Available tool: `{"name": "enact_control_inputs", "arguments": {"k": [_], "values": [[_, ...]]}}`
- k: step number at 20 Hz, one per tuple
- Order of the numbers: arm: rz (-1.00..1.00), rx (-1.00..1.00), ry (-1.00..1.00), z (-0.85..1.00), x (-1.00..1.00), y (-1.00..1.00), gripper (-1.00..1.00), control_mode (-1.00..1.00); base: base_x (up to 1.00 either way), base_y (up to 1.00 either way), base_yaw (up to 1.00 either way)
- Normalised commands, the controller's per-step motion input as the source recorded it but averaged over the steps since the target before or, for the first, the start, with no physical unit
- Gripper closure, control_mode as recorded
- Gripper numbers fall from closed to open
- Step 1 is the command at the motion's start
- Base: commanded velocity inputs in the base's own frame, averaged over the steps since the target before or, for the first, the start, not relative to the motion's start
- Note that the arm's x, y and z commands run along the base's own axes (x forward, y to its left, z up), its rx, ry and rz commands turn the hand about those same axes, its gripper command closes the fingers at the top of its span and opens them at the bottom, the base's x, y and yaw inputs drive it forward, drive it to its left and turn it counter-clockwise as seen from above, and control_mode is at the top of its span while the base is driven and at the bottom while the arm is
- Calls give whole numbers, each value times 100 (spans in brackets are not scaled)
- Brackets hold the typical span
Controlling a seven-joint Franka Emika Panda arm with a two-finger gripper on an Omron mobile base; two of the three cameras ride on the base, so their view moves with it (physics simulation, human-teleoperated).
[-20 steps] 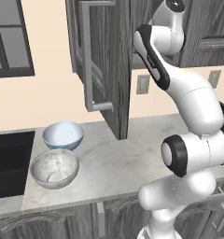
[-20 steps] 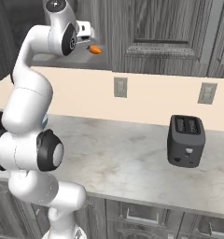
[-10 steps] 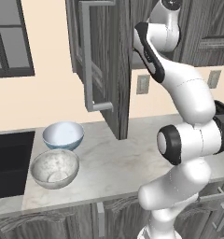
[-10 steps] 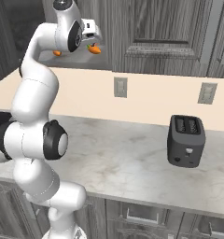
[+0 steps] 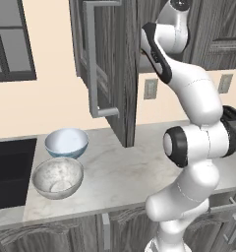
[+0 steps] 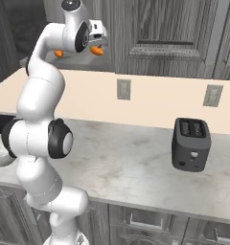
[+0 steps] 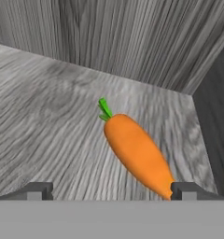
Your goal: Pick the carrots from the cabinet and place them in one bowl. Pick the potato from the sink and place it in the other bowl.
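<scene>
Carrot (image 7: pixel 137 151) lying flat on the cabinet (image 7: pixel 48 135) shelf, green top pointing away toward the back wall, thick body running down toward the right fingertip (image 7: pixel 184 189). Tapered end just beside that fingertip, maybe touching, hard to call. Left fingertip well apart on the other side, bare wood grain between it and the carrot. Gripper (image 7: pixel 111 191) spread wide, nothing clamped, carrot sitting off-centre toward the right of the gap.

From the right base view, two carrots (image 6: pixel 97 49) up on the shelf, one peeking out each side of the hand: one orange tip to the right, the other (image 6: pixel 58 54) to the left of the wrist. Gripper (image 6: pixel 100 40) reaching into the cabinet at shelf height, arm stretched high above the counter (image 6: pixel 136 158).

Cabinet door (image 5: pixel 110 74) swung open toward the camera in the left base view, bar handle (image 5: pixel 93 64) facing out. Below on the counter, pale blue bowl (image 5: pixel 66 142) and mottled bowl (image 5: pixel 57 176) just beside each other, the mottled one nearer. Black sink (image 5: pixel 12 167) at the left. Toaster (image 6: pixel 190 144) further right along the counter, well apart from the arm.
</scene>
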Motion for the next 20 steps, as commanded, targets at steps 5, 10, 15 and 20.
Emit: {"name": "enact_control_inputs", "arguments": {"k": [5, 10, 15, 20], "values": [[0, -1, 0, -10, 17, -1, -100, -100, 0, 0, 0], [0, -2, 0, 0, 19, -10, -100, -100, 0, 0, 0], [0, 0, 0, -5, 26, -11, -100, -100, 0, 0, 0], [0, 0, 0, -6, 29, -2, -100, -100, 0, 0, 0]]}}
